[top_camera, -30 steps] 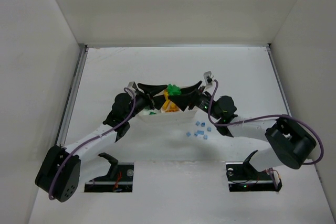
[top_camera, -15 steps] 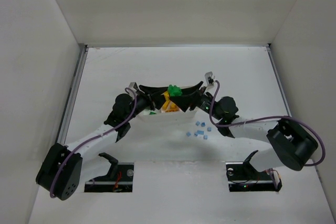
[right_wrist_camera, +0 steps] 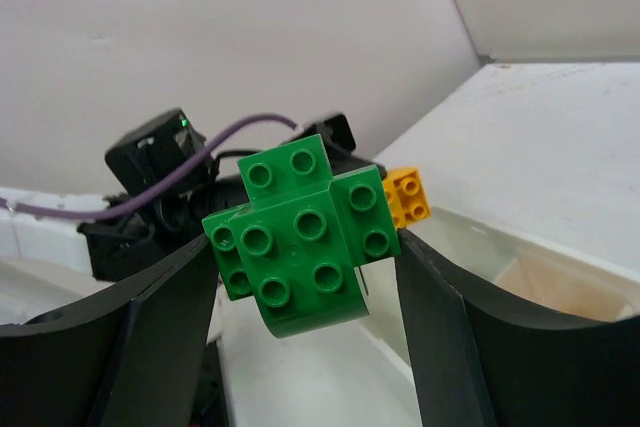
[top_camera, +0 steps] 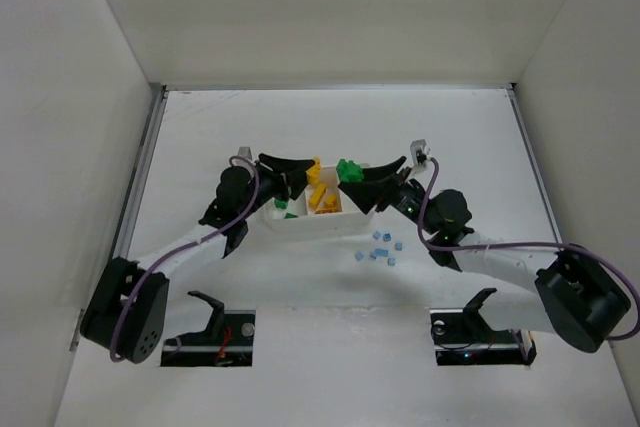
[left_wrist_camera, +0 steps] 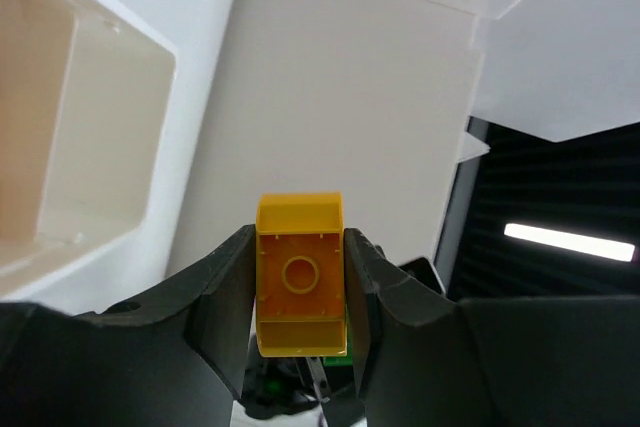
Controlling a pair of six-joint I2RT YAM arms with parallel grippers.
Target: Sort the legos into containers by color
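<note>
My left pincer (left_wrist_camera: 300,282) nips a yellow brick (left_wrist_camera: 300,247), right pincer (right_wrist_camera: 305,292) a green clump (right_wrist_camera: 300,237); centre each over its tray (top_camera: 330,226) section, then release.

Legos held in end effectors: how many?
2. One yellow-orange brick is clamped in the left end effector; one green brick cluster is in the right end effector.

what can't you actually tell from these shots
- Top view: the tray's right compartment is covered by the right gripper and its green brick, so its contents are unknown.
- Top view: the light-blue legos are too small to count reliably.
- Left wrist view: the held yellow brick hides most of a green piece behind it.
</note>
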